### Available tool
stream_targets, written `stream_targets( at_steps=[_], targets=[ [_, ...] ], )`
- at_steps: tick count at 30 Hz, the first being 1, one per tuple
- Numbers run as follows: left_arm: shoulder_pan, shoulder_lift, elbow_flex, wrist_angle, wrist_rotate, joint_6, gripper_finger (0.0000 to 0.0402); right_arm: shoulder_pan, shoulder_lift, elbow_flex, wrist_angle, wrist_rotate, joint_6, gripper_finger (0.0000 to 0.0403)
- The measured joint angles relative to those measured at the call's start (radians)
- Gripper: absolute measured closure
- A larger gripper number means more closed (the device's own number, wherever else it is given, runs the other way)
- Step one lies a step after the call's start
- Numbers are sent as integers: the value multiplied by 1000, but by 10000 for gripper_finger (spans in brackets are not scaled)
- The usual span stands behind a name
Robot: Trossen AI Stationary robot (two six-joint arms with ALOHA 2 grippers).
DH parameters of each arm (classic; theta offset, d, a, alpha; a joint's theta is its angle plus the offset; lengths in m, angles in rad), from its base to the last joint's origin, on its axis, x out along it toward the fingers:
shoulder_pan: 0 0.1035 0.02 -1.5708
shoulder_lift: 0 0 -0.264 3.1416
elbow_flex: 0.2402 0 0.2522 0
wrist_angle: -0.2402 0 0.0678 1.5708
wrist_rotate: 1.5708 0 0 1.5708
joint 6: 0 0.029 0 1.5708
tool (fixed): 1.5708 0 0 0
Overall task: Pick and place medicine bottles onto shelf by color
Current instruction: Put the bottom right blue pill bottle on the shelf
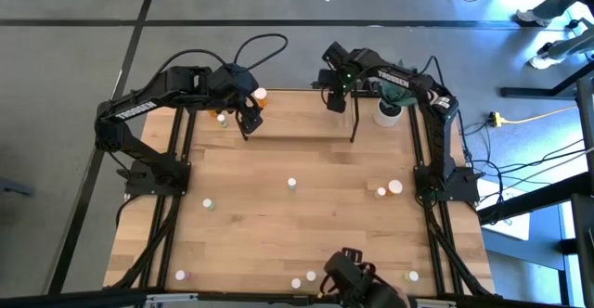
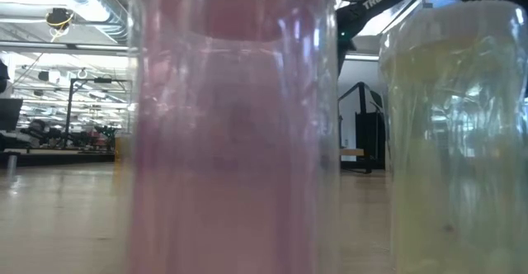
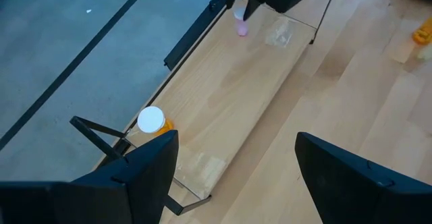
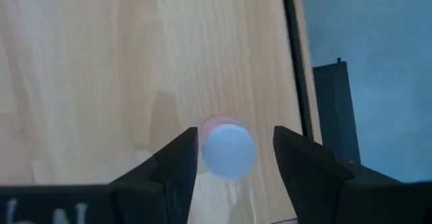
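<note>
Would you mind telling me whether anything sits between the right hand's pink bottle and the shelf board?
Nothing visible does: the pink bottle stands between the right hand's fingers, directly over bare shelf board.

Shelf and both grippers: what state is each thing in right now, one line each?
Shelf: standing at the table's far edge, board carrying two bottles.
Orange bottle: upright on the shelf's left end, capped.
Pink bottle: upright on the shelf's right end, between the right gripper's fingers, small gaps either side.
Right gripper: open, straddling the pink bottle.
Left gripper: open, empty, above the shelf's left end.
</note>
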Motion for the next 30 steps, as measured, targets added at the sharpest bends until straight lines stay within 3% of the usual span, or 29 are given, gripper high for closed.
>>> stream_targets(
  at_steps=[13, 17, 23, 30],
  targets=[
    [0, 0, 0, -92, 0, -80, 111, 12, -118, 0, -1, -34, 61, 208],
    [0, 0, 0, -178, 10, -164, 111, 43, -174, 0, -1, -129, 60, 208],
    [-8, 0, 0, -319, 84, -331, 111, 117, -241, 0, 1, -282, 26, 208],
    [-70, -25, -102, -316, 211, -494, 111, 212, -288, 0, 5, -299, -30, 208]
  ],
)
